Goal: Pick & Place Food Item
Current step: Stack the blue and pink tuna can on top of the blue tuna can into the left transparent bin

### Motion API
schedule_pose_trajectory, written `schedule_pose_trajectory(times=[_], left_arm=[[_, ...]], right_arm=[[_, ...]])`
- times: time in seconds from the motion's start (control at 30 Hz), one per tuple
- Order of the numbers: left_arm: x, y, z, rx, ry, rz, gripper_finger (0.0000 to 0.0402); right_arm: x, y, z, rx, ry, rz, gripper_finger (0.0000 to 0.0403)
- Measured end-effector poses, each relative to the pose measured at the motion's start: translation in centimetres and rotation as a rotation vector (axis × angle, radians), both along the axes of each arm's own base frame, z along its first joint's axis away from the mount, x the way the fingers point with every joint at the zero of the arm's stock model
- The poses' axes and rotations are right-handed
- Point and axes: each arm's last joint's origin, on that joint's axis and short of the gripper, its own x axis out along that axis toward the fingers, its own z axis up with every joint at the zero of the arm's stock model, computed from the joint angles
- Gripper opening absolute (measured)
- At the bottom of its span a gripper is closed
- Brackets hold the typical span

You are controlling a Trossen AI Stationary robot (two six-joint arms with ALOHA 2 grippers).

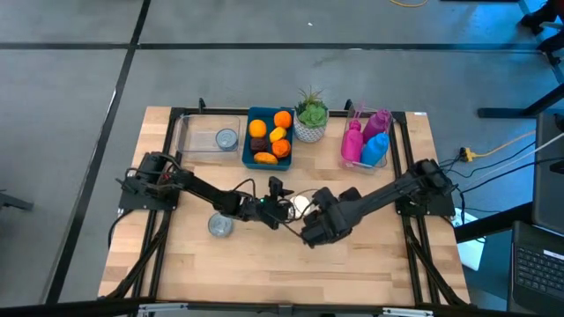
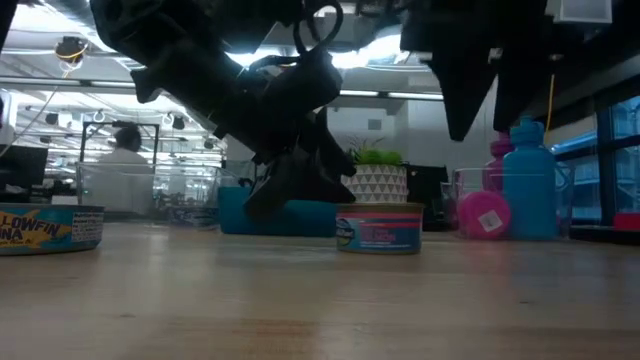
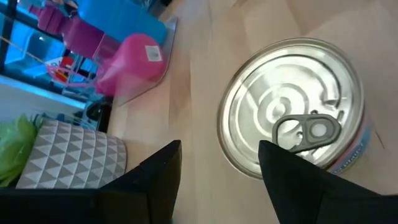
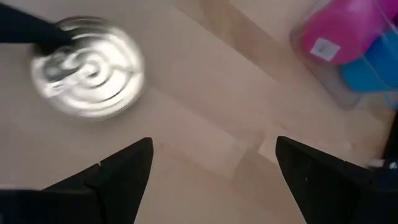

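A silver pull-tab can with a pink label (image 1: 301,204) (image 2: 379,228) (image 3: 292,118) stands upright on its base on the wooden table, between the two grippers. My left gripper (image 1: 284,210) (image 3: 217,168) is open, low and just to the can's left. One of its fingers (image 3: 298,180) shows in front of the can's rim. My right gripper (image 1: 308,236) (image 4: 211,168) is open and raised above the table, on the can's near side. Its wrist view shows the can (image 4: 87,65) farther off. My left gripper has one finger (image 3: 292,171) lying over the can's rim (image 3: 249,168) as its wrist view shows it. I cannot tell whether that finger touches the can. The can stands flat on the table.
A second can (image 1: 219,225) (image 2: 50,228) stands to the left, near the left arm. Along the far edge are a clear tray (image 1: 198,139) with a can, a blue bin (image 1: 250,134) of orange food, a potted plant (image 1: 310,119), and pink and blue bottles (image 1: 366,141).
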Motion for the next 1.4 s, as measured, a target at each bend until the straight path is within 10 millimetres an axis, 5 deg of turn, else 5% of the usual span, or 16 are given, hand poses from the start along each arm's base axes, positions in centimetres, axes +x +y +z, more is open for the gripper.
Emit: schedule_pose_trajectory(times=[0.33, 1.17, 1.4], left_arm=[[-0.7, -1.8, -0.3, 0.023, 0.005, 0.036, 0.0205], [-2.2, -1.8, -2.2, -0.109, 0.119, 0.160, 0.0198], [-2.4, -1.9, -2.0, -0.013, 0.063, 0.208, 0.0198]], right_arm=[[0.9, -4.2, -4.3, 0.039, 0.051, 0.004, 0.0341], [1.8, -4.8, -2.8, -0.045, -0.098, 0.052, 0.0341], [1.8, -4.9, -2.8, -0.076, -0.105, 0.061, 0.0341]])
